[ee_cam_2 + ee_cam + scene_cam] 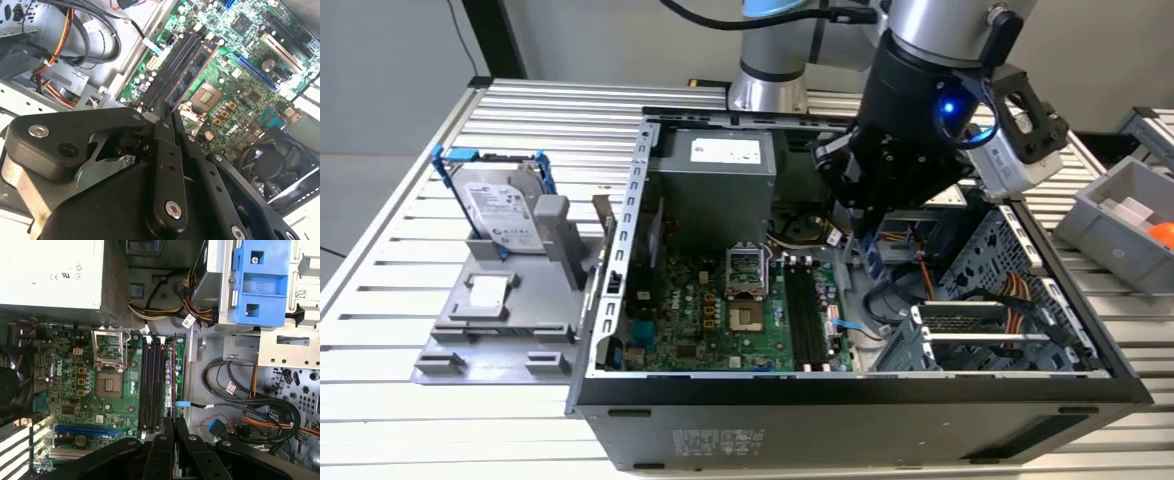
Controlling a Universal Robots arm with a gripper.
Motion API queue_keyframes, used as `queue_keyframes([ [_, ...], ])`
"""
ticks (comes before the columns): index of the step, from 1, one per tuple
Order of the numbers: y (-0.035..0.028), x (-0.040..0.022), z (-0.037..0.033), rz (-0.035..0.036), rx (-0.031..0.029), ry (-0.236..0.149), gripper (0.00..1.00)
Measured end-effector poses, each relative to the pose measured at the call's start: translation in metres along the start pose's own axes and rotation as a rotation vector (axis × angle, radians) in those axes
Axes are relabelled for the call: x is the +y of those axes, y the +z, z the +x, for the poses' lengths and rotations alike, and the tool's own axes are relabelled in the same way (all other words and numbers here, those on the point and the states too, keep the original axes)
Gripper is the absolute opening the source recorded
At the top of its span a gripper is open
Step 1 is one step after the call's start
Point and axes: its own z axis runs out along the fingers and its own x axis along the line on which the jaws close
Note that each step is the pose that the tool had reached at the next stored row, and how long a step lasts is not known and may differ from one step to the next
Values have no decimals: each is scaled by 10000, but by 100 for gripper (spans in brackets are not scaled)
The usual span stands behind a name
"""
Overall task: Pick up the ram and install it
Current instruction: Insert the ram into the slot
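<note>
End effector [871, 258] clamped on ram [192, 75], held edge-down just above motherboard [75, 385] mem slots [151, 385].

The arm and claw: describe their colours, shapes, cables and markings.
The arm is silver-grey tubing with a blue joint ring and a black cable draped behind it. Its wrist is black, lit by a blue light, with a grey camera box beside. The claw is matte black, built of jointed links with silver screws.

cables [240, 395] beside open memory slots [152, 385]
</note>
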Motion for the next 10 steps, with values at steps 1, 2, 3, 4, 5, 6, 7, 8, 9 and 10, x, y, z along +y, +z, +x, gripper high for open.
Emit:
queue_keyframes([
  [1, 12, -5, 0, -1, 1, 76, 0],
  [2, 21, -11, 0, 0, 6, 161, 0],
  [3, 35, -13, 1, -2, 8, 271, 0],
  [4, 51, -14, 1, -2, 10, 399, 0],
  [5, 67, -15, 1, -3, 12, 511, 0],
  [6, 85, -15, 0, -3, 12, 580, 0],
  [7, 103, -15, 0, -3, 12, 606, 0],
  [8, 121, -15, 0, -4, 12, 624, 0],
  [9, 139, -15, 0, -4, 12, 645, 0],
  [10, 158, -15, 0, -5, 11, 663, 0],
])
